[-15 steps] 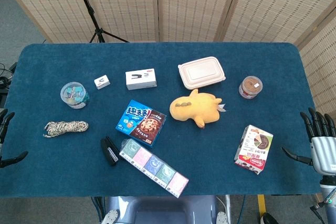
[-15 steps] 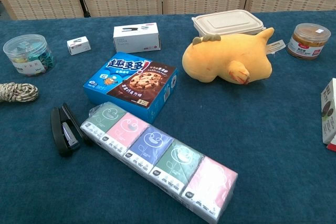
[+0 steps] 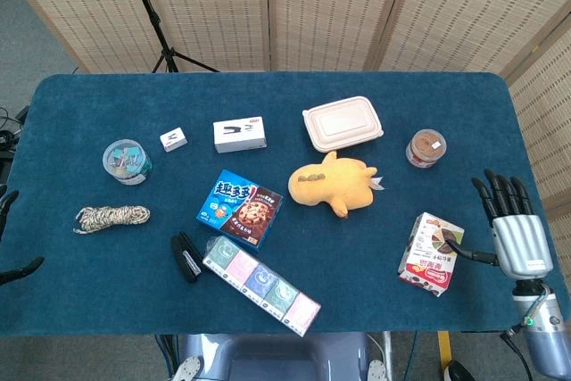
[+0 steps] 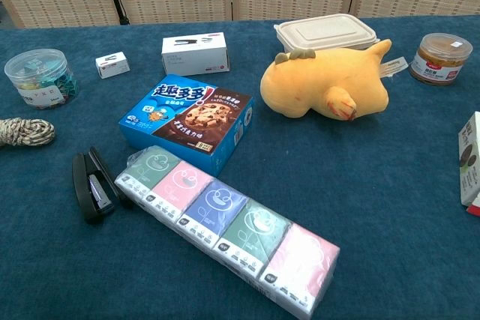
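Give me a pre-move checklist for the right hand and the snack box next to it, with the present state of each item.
1. Right hand holds nothing, fingers spread: ok.
2. Snack box lies flat on the table, nothing on top: ok.
3. Contact between thumb and box: cannot tell; the thumb tip reaches the box's right edge in the head view.
4. Space around the box: ok; the jar and plush toy lie apart from it.
5. Left hand out of the way at the table's left edge: ok.
6. Chest view of the box: not ok, only its edge shows.

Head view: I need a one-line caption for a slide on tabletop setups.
Right hand open beside a snack box, on a blue table with a yellow plush toy and cookie box.
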Controlling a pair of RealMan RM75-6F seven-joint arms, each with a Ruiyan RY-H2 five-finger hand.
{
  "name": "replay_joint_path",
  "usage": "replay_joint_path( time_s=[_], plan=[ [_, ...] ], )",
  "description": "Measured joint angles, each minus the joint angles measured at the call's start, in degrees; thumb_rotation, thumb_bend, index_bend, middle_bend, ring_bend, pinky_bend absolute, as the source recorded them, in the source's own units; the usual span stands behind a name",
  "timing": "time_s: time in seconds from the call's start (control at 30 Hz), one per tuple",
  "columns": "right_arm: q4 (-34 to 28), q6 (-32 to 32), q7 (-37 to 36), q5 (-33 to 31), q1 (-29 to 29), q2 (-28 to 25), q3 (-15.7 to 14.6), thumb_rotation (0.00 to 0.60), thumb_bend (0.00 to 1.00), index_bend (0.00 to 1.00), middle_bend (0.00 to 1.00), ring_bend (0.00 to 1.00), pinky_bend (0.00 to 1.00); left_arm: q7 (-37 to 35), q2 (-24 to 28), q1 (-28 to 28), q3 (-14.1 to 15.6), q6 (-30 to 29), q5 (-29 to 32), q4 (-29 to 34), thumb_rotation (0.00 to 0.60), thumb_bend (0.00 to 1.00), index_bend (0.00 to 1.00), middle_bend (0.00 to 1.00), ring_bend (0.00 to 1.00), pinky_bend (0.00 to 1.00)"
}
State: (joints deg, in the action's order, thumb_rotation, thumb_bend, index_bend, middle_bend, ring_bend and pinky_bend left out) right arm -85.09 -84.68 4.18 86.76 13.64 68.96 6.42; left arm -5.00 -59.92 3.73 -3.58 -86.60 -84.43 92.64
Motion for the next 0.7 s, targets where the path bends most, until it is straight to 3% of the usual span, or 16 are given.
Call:
replay_joint_path(
  time_s=[0.37, 0.7],
  plan=[
    [-3.5, 10.1, 8.6, -2.3, 8.9, 5.2, 3.5, 0.000, 0.00, 0.04, 0.00, 0.00, 0.00, -1.1, 0.4, 0.0, -0.2, 0.2, 0.4, -0.1, 0.600, 0.00, 0.00, 0.00, 0.00, 0.00],
    [-0.6, 17.2, 17.7, -6.8, 17.7, 15.6, 7.0, 0.000, 0.00, 0.04, 0.00, 0.00, 0.00, -4.2, 1.1, -0.5, 0.0, -0.4, -0.2, -0.9, 0.600, 0.00, 0.00, 0.00, 0.00, 0.00]
  ],
)
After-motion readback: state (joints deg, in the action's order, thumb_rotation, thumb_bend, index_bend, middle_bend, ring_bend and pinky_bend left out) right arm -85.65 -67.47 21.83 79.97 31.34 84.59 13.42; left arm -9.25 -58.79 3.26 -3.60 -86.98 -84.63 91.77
